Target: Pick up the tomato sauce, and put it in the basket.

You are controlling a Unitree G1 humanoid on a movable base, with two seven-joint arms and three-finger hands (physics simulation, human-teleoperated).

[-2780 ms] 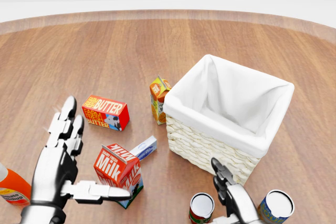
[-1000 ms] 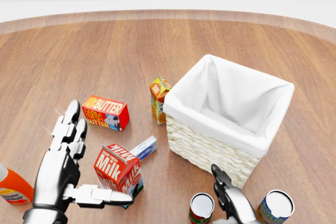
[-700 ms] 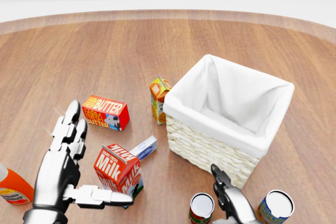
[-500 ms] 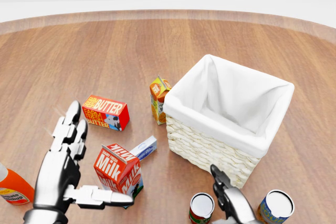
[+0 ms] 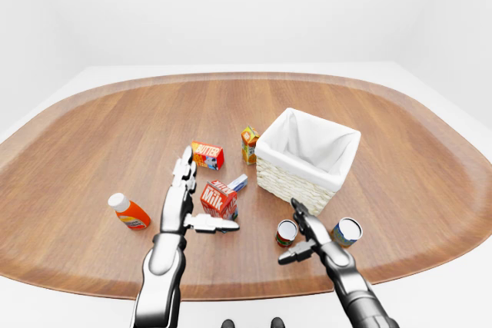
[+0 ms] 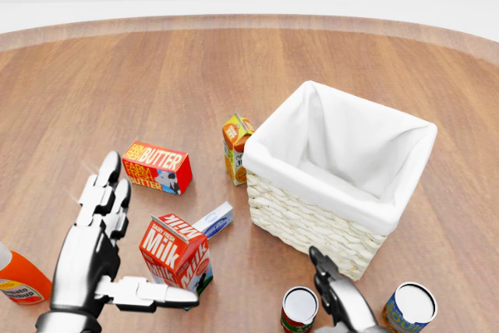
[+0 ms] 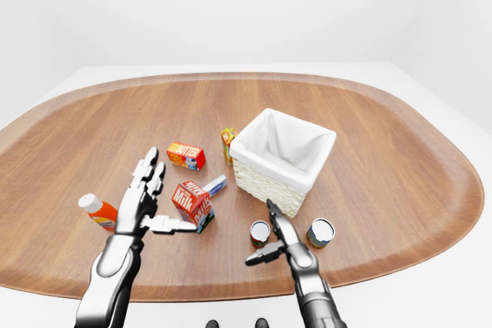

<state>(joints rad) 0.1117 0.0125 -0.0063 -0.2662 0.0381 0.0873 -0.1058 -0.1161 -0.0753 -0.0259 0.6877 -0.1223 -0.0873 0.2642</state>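
Right hand (image 7: pixel 270 242) hangs low over the wooden surface (image 5: pixel 115 136) with its fingers spread and gripping nothing, thumb stretched out to the view's left. Just beside it, to its left in the eye views, stands the small red-labelled tin with a silver top (image 5: pixel 287 232), which I take to be the tomato sauce; it stands upright, so its long axis is vertical, and a side-on wrap of the fingers looks the likely grasp. A second tin with a blue label (image 5: pixel 346 230) sits on the hand's other side. The right hand is far the nearer; the left hand (image 5: pixel 187 207), also splayed and empty, hovers by the red milk carton (image 5: pixel 217 198), well apart from the tin. The white-lined wicker basket (image 6: pixel 312 224) stands just above the tin in the head view, so the carry should be short.

The eye views show the whole right hand and both arms; the head view cuts that hand off at the bottom edge, showing only its fingers (image 6: pixel 325 274) touching or just beside the tin's rim. I cannot tell which.
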